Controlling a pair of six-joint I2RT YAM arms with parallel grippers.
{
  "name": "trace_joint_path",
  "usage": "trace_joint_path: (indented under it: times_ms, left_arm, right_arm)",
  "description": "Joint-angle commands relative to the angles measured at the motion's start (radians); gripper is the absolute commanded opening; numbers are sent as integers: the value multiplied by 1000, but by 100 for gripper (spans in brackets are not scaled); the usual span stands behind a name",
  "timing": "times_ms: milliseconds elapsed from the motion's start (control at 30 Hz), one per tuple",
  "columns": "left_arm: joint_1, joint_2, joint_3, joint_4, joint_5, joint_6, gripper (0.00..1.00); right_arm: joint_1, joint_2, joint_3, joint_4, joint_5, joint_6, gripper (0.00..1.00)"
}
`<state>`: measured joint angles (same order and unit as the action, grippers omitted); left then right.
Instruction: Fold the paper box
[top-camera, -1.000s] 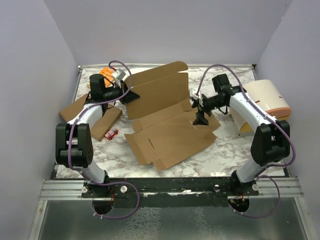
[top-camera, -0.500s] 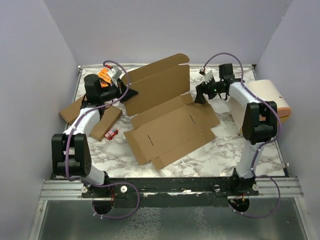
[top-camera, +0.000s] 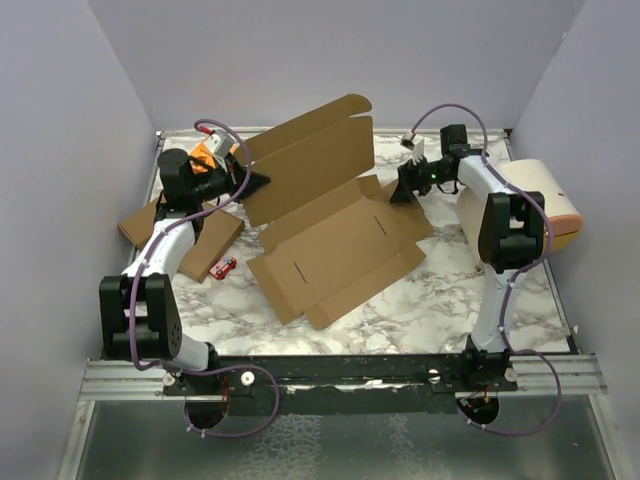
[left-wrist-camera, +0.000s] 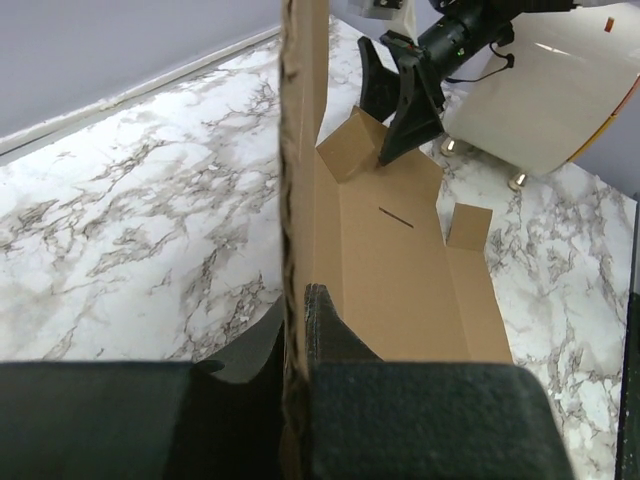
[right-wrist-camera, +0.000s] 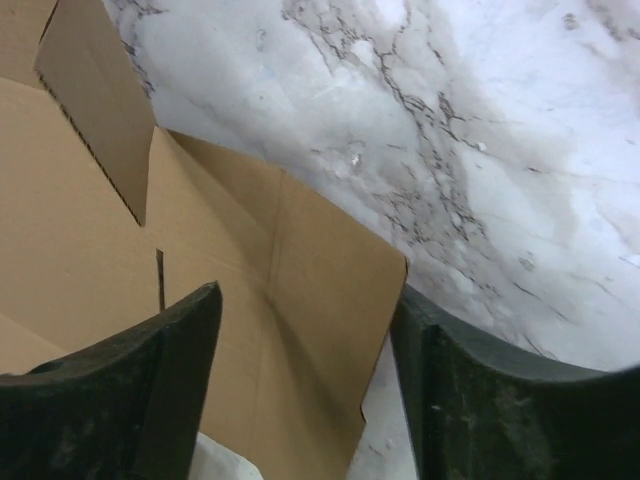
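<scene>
The paper box (top-camera: 335, 240) is a large brown die-cut sheet lying partly unfolded mid-table, its rear panel (top-camera: 305, 165) lifted and tilted up. My left gripper (top-camera: 255, 182) is shut on that panel's left edge; in the left wrist view the cardboard edge (left-wrist-camera: 293, 200) runs upright between the closed jaws (left-wrist-camera: 297, 335). My right gripper (top-camera: 400, 190) stands open at the sheet's right rear corner. In the right wrist view a small flap (right-wrist-camera: 320, 290) lies between the spread fingers (right-wrist-camera: 140, 390), its edge close to the right one.
Smaller cardboard pieces (top-camera: 185, 235) and a little red item (top-camera: 225, 267) lie at the left. An orange object (top-camera: 212, 152) sits behind the left arm. A white and peach appliance (top-camera: 535, 200) stands at the right edge. Walls enclose three sides.
My right gripper left the sheet's middle right, swung to the back and came down at the right rear flap. The left gripper raised the rear panel and pulled the sheet slightly left.
</scene>
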<state>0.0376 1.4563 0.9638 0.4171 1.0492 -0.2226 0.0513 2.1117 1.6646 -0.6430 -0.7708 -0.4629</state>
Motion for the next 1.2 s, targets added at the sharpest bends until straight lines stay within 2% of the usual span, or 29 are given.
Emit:
trace_joint_path:
  times_ms: [0, 100, 133, 200, 300, 500, 600, 733, 867, 967, 1033, 1167]
  left_arm:
    - [10, -41, -7, 58, 29, -6, 0]
    - [24, -45, 1, 67, 29, -7, 0]
    - [31, -47, 5, 75, 29, -15, 0]
    - [53, -52, 15, 110, 32, -47, 0]
    - [76, -73, 40, 161, 37, -86, 0]
    - [77, -88, 152, 155, 39, -95, 0]
    - [75, -92, 207, 157, 46, -93, 0]
    - [49, -108, 251, 156, 52, -87, 0]
    - [18, -135, 261, 137, 60, -68, 0]
    - [-9, -150, 261, 21, 54, 34, 0]
    - [-29, -148, 249, -60, 55, 124, 0]
    - [-57, -146, 184, -56, 63, 129, 0]
  right_arm:
    - [2, 69, 102, -137, -131, -72, 57]
    - [2, 40, 100, -137, -143, -85, 24]
    - [2, 26, 97, -132, -143, -85, 16]
    - [2, -1, 95, -122, -153, -82, 10]
    - [2, -37, 104, -113, -189, -83, 9]
    - [5, -47, 179, -102, -226, -48, 7]
    - [16, -58, 188, -16, -217, 27, 3]
    - [46, -111, 124, 300, -182, 171, 2]
    - [68, -175, -52, 762, -158, 365, 1]
    - [77, -178, -196, 1098, -155, 489, 1]
    - [81, -147, -248, 1192, -156, 531, 1]
    - [90, -125, -357, 1326, -138, 530, 1]
